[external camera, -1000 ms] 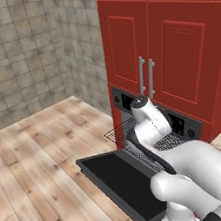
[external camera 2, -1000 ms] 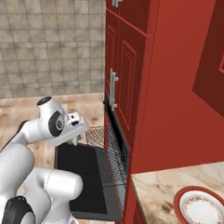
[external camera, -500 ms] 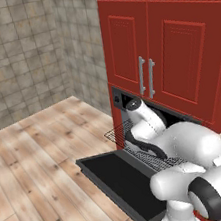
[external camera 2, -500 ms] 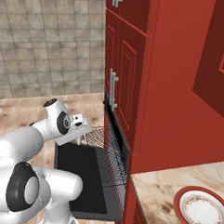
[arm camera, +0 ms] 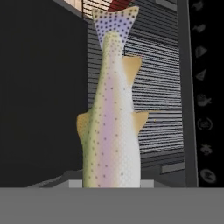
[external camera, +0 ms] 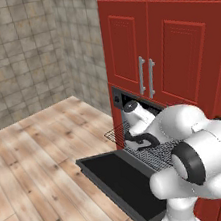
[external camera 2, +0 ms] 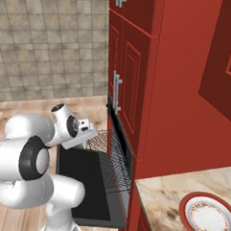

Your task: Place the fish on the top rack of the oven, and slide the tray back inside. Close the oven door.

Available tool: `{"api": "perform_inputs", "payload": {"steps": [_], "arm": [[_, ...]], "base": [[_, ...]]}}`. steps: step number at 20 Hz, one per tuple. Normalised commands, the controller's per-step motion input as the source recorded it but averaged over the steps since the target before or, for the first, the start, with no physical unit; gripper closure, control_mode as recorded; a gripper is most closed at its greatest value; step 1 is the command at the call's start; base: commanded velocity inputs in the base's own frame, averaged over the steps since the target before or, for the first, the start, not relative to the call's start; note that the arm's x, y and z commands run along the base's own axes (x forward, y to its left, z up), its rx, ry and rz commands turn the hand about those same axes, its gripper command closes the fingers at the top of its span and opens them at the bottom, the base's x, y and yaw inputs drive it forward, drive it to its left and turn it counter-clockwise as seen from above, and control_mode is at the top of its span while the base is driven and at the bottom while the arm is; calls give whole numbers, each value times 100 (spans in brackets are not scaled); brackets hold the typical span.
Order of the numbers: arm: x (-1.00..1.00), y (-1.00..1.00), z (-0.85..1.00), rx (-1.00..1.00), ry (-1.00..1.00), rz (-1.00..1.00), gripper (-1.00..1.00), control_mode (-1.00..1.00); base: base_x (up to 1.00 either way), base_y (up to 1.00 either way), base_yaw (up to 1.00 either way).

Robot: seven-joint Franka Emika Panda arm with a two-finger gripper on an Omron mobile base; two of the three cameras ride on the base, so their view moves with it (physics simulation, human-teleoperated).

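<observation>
The fish (arm camera: pixel 112 131), pale olive-yellow with dark speckles, stands tail-up in the hand view, and my gripper (external camera: pixel 139 139) is shut on its lower body. The top rack (external camera: pixel 154 148), a silver wire grid, is drawn out of the black oven (external camera: pixel 118 99) above the lowered oven door (external camera: pixel 119 182). My gripper (external camera 2: pixel 91 134) hangs just above the outer part of the rack (external camera 2: pixel 110 150). Behind the fish, the hand view has the fine bars of the rack (arm camera: pixel 157 87) and the oven's dark control strip (arm camera: pixel 204 100) with its icons. My fingertips are hidden behind the fish.
Red cabinets (external camera: pixel 173 47) rise above and beside the oven. A round white plate with a red rim (external camera 2: pixel 209 219) lies on the marble counter (external camera 2: pixel 165 201) at the lower right. Wooden floor (external camera: pixel 35 165) stretches to the left, up to tiled walls.
My arm has folded forward and down, bringing the hand with the fish lower and closer over the drawn-out rack. The rack and the door have not moved.
</observation>
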Motion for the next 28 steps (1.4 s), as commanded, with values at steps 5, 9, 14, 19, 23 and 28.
{"api": "perform_inputs", "payload": {"steps": [5, 9, 14, 19, 23, 28], "arm": [[31, 0, -25, 0, 0, -1, 100, -100], [27, 0, -32, 0, 0, -1, 100, -100], [24, 0, -39, 0, 0, -1, 100, -100], [28, 0, -34, 0, 0, -1, 100, -100], [31, -2, -27, 0, 0, -1, 100, -100], [32, -3, -25, 0, 0, -1, 100, -100]], "base": [[0, 0, 0], [0, 0, 0], [0, 0, 0], [0, 0, 0], [0, 0, 0], [0, 0, 0]]}}
